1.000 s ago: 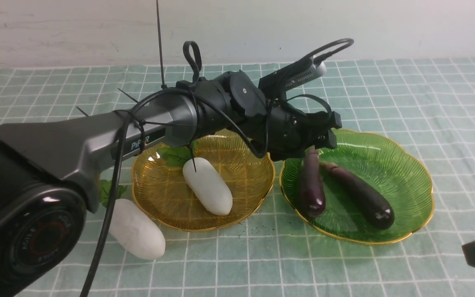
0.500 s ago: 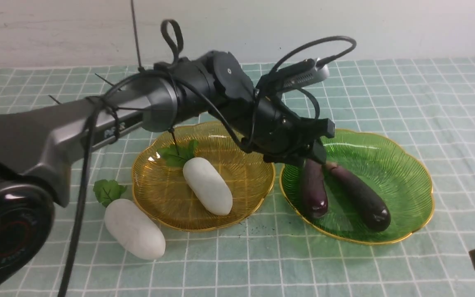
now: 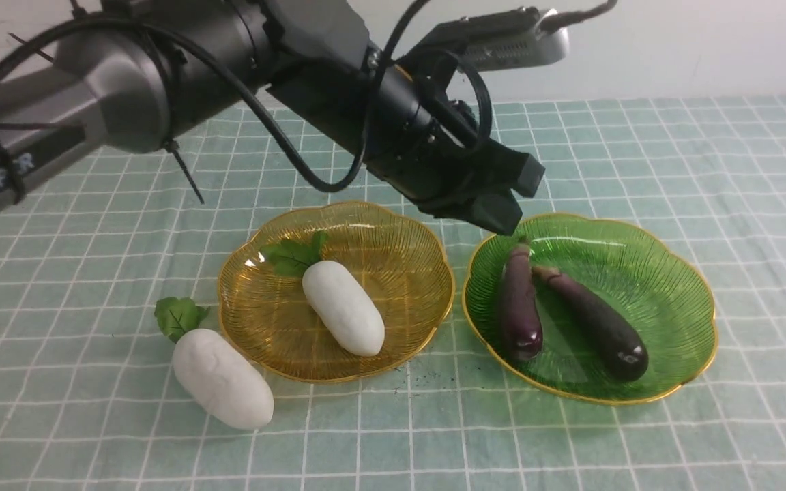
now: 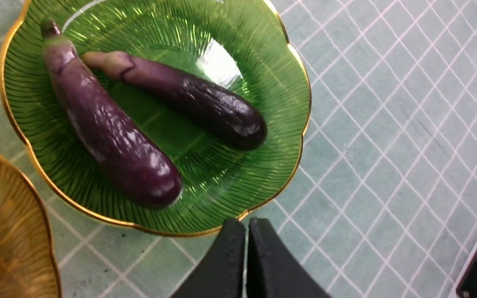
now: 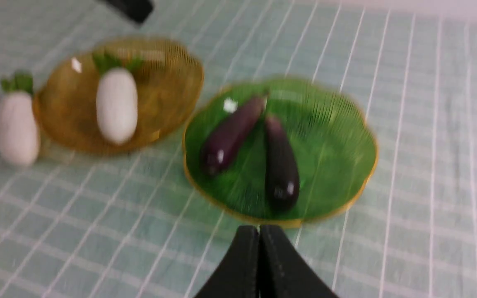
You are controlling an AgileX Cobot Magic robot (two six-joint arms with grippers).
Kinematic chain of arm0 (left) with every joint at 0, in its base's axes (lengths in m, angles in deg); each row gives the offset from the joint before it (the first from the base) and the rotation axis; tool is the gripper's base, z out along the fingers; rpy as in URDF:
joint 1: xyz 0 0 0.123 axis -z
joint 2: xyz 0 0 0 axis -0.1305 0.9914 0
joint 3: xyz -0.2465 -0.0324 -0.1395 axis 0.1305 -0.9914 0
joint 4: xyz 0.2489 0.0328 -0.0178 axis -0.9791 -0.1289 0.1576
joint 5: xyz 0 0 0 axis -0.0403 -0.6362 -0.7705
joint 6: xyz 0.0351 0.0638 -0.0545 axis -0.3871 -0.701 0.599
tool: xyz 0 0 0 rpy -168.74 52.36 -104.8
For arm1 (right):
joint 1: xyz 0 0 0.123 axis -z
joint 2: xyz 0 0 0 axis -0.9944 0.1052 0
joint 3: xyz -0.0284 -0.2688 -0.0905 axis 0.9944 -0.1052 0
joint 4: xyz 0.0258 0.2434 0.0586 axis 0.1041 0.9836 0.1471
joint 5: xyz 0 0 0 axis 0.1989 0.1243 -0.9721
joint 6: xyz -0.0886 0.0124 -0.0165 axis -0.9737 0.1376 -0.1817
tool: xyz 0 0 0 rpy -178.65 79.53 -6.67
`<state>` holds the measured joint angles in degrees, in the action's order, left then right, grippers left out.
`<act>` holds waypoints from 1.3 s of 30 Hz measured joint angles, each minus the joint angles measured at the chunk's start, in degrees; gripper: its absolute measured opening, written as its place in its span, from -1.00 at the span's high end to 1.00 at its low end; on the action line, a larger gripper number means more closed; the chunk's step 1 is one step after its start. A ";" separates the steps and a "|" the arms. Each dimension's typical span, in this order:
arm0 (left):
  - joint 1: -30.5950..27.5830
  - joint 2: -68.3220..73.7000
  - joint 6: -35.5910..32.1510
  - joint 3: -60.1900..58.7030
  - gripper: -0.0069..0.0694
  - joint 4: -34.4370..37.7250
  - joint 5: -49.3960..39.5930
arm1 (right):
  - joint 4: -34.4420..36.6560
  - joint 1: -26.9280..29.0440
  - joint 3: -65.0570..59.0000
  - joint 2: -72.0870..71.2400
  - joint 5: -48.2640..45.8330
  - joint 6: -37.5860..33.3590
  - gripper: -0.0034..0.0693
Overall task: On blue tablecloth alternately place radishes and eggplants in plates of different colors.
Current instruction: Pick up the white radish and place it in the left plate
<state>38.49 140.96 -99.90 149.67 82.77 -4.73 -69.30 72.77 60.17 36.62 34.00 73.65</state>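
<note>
Two dark purple eggplants (image 3: 520,307) (image 3: 594,320) lie side by side in the green plate (image 3: 666,286). One white radish (image 3: 343,307) rests in the amber plate (image 3: 406,273); the other radish (image 3: 222,378) lies on the blue tablecloth (image 3: 707,157) just left of that plate. My left gripper (image 3: 499,218) hangs shut and empty above the green plate's far-left rim. In the left wrist view its fingers (image 4: 246,225) are pressed together over the plate's (image 4: 263,103) edge. In the blurred right wrist view my right gripper (image 5: 259,231) is shut and empty, away from the green plate (image 5: 338,136).
A white wall runs behind the cloth's far edge. The left arm (image 3: 161,75) stretches across the upper left of the front view, with cables and its wrist camera (image 3: 502,37) above the plates. Open cloth lies right of the green plate and in front of both plates.
The left gripper has closed and risen up and away from the green plate. The right gripper has dropped out of the front view's lower right corner.
</note>
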 joint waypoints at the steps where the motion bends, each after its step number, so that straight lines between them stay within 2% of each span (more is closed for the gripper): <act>1: 0.00 -0.75 0.00 0.00 0.84 -1.20 -1.03 | 0.00 0.00 -0.82 -0.85 3.02 0.00 0.94; 3: 0.00 -1.90 0.00 0.00 0.84 -3.01 -3.12 | 0.00 0.00 -2.35 -2.13 6.85 0.00 0.94; 8: 0.00 -6.17 0.07 0.00 0.84 -14.87 -10.06 | -0.15 0.00 -9.31 -3.12 20.98 0.00 0.94; 13: -0.17 -9.82 4.98 0.00 0.84 -27.10 -10.78 | -0.15 0.00 -11.22 -3.12 24.49 0.00 0.94; 16: -1.72 -10.90 8.84 -0.11 0.83 -30.24 -11.19 | -0.15 0.00 -11.22 -3.12 24.90 0.00 0.94; 18: -3.20 -11.16 9.69 -0.24 0.83 -30.74 -11.30 | -0.15 0.00 -11.22 -3.12 24.90 0.00 0.94; 21: -9.91 -11.24 11.86 -2.05 0.83 -30.38 -11.24 | -0.26 0.00 -11.61 -3.14 24.79 0.00 0.94; 24: -13.21 -11.24 12.04 -3.96 0.83 -29.31 -11.24 | -0.65 0.00 -11.60 -3.14 24.54 0.00 0.94; 32: -27.75 -11.24 13.42 -17.12 0.81 -25.29 -10.87 | -5.25 0.00 -11.60 -3.14 21.69 0.00 0.94; 35: -30.39 -10.65 13.65 -22.11 0.80 -21.54 -10.51 | -6.48 0.00 -11.60 -3.14 21.05 0.00 0.94; 39: -30.68 -8.84 15.53 -24.39 0.73 -18.35 -8.09 | -6.84 0.00 -11.60 -3.14 20.74 0.00 0.94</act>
<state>7.81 132.12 -84.37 125.28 64.42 -12.82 -76.14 72.77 48.57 33.48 54.74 73.65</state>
